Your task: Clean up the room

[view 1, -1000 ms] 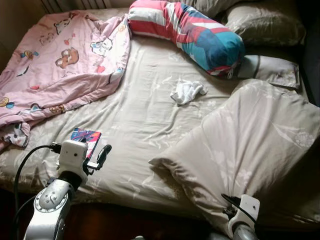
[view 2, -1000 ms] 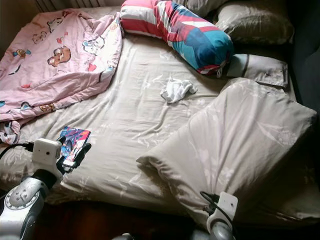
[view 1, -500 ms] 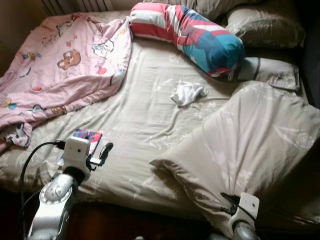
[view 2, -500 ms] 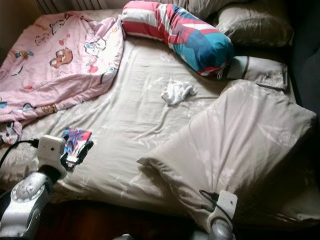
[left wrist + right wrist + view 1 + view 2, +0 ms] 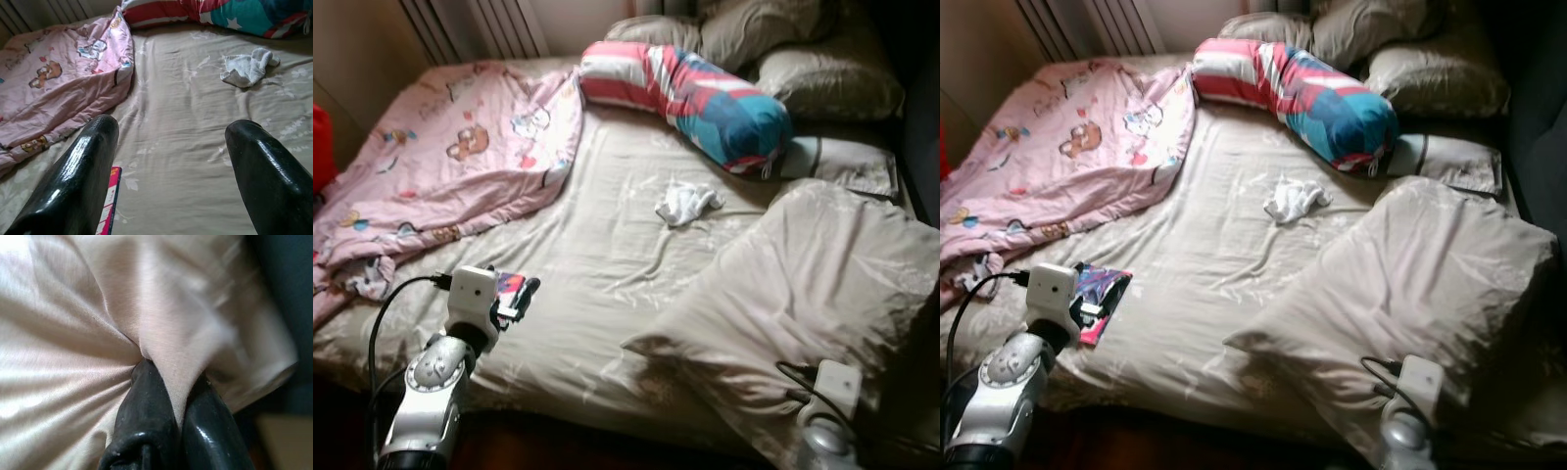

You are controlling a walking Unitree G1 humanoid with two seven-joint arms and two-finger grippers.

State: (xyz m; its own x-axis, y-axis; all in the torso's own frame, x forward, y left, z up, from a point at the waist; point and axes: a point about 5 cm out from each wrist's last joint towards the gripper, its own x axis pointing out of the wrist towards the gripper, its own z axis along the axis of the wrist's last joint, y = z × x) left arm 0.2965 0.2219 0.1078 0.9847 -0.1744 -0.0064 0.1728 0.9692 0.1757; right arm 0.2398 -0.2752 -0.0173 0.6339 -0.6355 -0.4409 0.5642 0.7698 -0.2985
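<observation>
A large beige pillow (image 5: 822, 284) lies askew on the near right of the bed. My right gripper (image 5: 177, 406) is shut on a fold of its fabric at the near edge, with the wrist (image 5: 829, 390) just below the pillow. My left gripper (image 5: 171, 161) stands open over the sheet at the near left. A colourful book (image 5: 1105, 292) lies flat right by its fingers (image 5: 90, 171). A crumpled white cloth (image 5: 687, 201) rests mid-bed. A pink cartoon blanket (image 5: 450, 166) is bunched on the left.
A striped red, white and blue bolster (image 5: 695, 93) lies across the head of the bed, with beige pillows (image 5: 827, 78) behind it and a small flat pillow (image 5: 847, 162) at the right. Grey curtains hang behind. The bed's near edge (image 5: 558, 392) drops to dark floor.
The whole view has shifted, showing more of the bed's head, so the camera moved. My left gripper stays open by the book; the right stays shut on the pillow.
</observation>
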